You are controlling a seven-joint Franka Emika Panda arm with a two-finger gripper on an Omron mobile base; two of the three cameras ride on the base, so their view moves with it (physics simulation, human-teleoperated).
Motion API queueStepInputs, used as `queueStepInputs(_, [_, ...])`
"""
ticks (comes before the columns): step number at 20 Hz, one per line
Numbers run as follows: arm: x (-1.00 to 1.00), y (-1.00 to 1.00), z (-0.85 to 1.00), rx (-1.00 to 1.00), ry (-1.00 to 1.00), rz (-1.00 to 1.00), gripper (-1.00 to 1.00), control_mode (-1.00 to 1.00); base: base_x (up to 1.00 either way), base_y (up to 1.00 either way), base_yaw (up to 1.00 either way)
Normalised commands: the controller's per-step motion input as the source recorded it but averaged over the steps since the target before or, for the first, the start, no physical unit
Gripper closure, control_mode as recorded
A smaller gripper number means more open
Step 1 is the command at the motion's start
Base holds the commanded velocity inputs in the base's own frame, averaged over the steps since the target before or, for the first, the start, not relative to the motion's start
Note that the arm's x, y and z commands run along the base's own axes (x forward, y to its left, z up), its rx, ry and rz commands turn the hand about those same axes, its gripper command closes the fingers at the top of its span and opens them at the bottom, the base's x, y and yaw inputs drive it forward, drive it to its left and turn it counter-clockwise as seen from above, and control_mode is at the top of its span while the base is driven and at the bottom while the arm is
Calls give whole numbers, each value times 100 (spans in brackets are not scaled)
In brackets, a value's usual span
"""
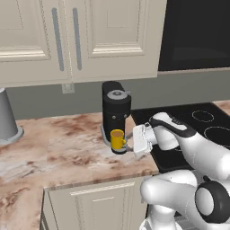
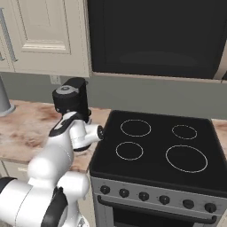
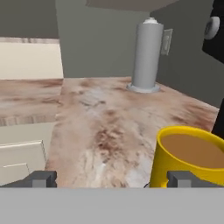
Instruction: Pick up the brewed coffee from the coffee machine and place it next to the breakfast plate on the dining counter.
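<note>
The brewed coffee (image 1: 117,139) is a small yellow mug of brown liquid on the drip tray of the black coffee machine (image 1: 116,108). My gripper (image 1: 129,143) is level with the mug, just to its right, and stands open. In the hand view the mug (image 3: 192,153) sits close at the lower right. It lies off-centre from my gripper (image 3: 113,179), and the right fingertip (image 3: 181,178) overlaps its front wall. Nothing is held. My arm partly covers the coffee machine (image 2: 70,98) in the right base view. The breakfast plate and the dining counter are out of view.
A black stovetop (image 2: 159,146) adjoins the marbled countertop (image 1: 58,148) on the right. A tall grey cylinder (image 1: 6,117) stands at the far left by the wall. Cream upper cabinets (image 1: 81,40) hang above the machine. The counter's front edge runs over cream lower cabinets (image 1: 94,202).
</note>
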Motion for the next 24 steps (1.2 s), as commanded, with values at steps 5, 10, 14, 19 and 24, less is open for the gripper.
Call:
queueStepInputs(5, [3, 0, -8, 1, 0, -15, -100, -100, 0, 0, 0])
queueStepInputs(10, [6, 15, -14, 0, 4, -20, -100, -100, 0, 0, 0])
queueStepInputs(14, [13, 19, -18, 0, 8, -19, -100, -100, 0, 0, 0])
queueStepInputs(19, [26, 7, -25, 0, 8, -17, -100, -100, 0, 0, 0])
queueStepInputs(24, [27, 0, -27, 0, 7, -14, -100, -100, 0, 0, 0])
